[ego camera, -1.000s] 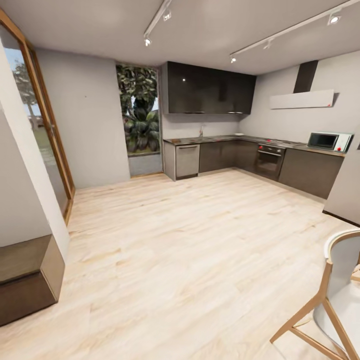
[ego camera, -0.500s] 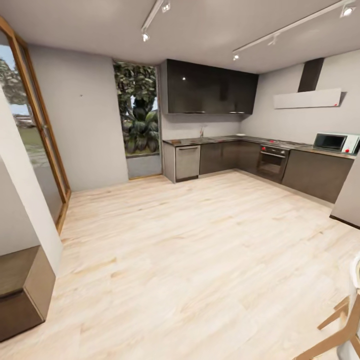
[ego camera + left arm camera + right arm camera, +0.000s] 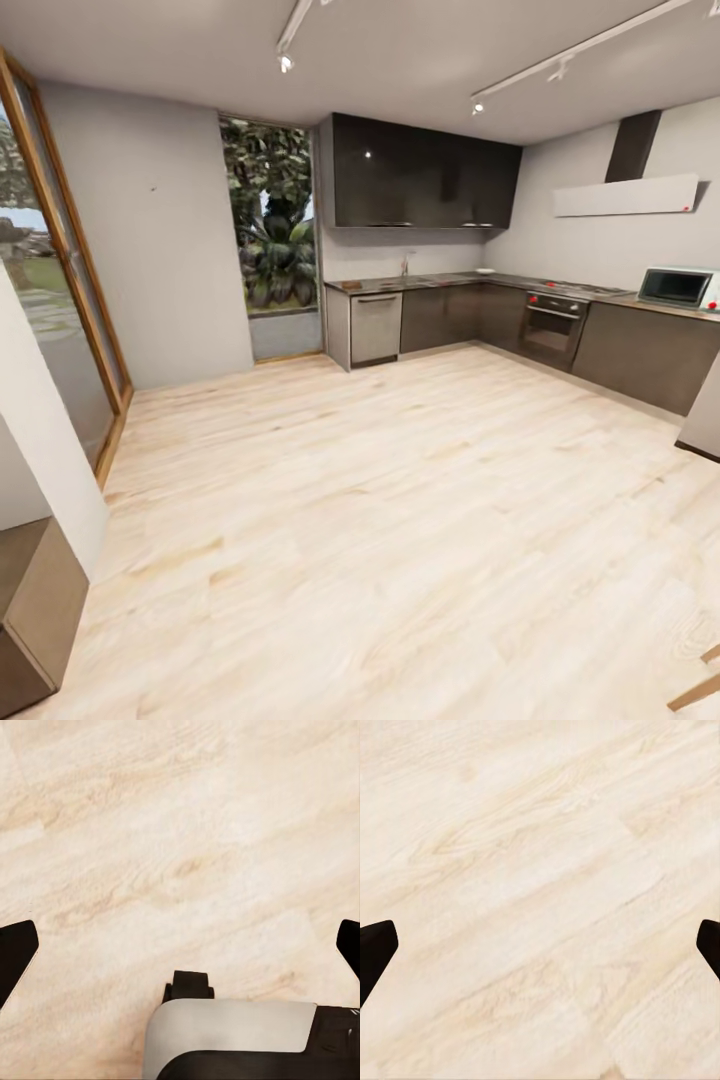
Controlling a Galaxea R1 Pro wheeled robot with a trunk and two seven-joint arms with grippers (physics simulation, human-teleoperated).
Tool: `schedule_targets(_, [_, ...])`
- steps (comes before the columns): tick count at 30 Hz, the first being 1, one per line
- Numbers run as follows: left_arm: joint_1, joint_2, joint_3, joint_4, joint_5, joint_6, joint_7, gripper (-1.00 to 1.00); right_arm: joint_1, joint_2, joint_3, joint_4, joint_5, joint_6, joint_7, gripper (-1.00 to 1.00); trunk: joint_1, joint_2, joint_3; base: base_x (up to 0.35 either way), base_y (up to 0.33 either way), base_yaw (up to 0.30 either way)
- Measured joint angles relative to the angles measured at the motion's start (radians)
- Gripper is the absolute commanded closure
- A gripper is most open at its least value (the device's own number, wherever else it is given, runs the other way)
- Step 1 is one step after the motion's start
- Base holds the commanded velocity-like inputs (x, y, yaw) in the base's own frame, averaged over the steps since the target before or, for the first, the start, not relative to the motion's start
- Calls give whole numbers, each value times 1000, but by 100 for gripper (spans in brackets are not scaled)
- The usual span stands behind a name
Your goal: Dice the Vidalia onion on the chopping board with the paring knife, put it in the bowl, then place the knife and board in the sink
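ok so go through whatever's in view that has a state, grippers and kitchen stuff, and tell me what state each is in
left gripper: open, fingers wide apart, nothing between them, wooden floor beyond.
right gripper: open, empty.
oven: door shut.
microwave: door shut.
upper cabinets: doors shut.
dishwasher: shut.
countertop: far off; what lies on it is too small to tell.

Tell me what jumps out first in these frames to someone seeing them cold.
A wide stretch of pale wood floor fills the foreground of the head view. Beyond it an L-shaped run of dark cabinets under a grey countertop lines the far corner, with a white microwave at its right end. Both wrist views look down at that floor, fingertips wide apart.
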Motion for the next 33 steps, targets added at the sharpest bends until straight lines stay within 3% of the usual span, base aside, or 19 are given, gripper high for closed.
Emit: schedule_targets(33, [0, 0, 0, 0, 0, 0, 0, -100, 0, -2, 0, 0, 0, 0, 0, -100, 0, 0, 0, 345, 0, -2])
